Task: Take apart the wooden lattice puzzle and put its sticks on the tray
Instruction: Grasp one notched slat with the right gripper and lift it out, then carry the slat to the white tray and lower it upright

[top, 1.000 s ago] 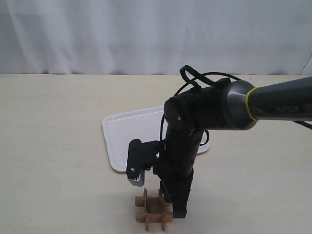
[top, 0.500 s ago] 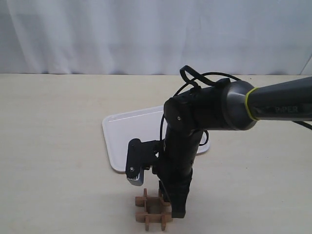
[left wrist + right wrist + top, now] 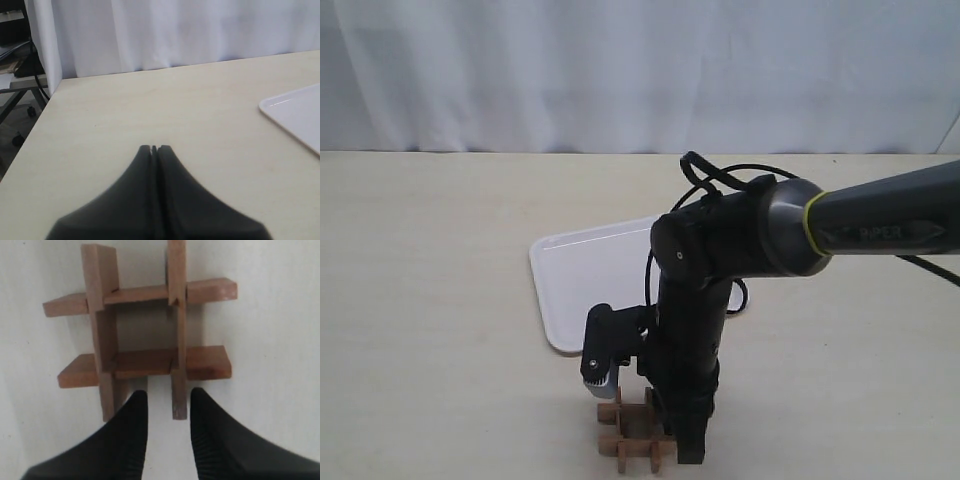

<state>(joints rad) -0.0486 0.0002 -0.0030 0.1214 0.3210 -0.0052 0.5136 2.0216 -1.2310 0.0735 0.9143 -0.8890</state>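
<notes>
The wooden lattice puzzle (image 3: 623, 440) stands assembled on the table near the front edge, its four sticks interlocked in a "#". In the right wrist view the puzzle (image 3: 145, 362) fills the picture. My right gripper (image 3: 168, 397) is open and points straight down at it, with the end of one stick (image 3: 178, 400) between the fingertips, not clamped. In the exterior view the right gripper (image 3: 682, 448) covers the puzzle's right side. The white tray (image 3: 585, 275) lies just behind, empty where it shows. My left gripper (image 3: 154, 148) is shut on nothing above bare table, the tray's corner (image 3: 300, 110) off to one side.
The right arm (image 3: 880, 220) reaches in from the right across the tray's right half. A white curtain (image 3: 620, 70) backs the table. In the left wrist view the table's edge (image 3: 42, 110) shows, with a stand and cables beyond it.
The right arm has come down onto the puzzle, bringing its wrist camera and fingers lower. The puzzle and tray have not moved.
</notes>
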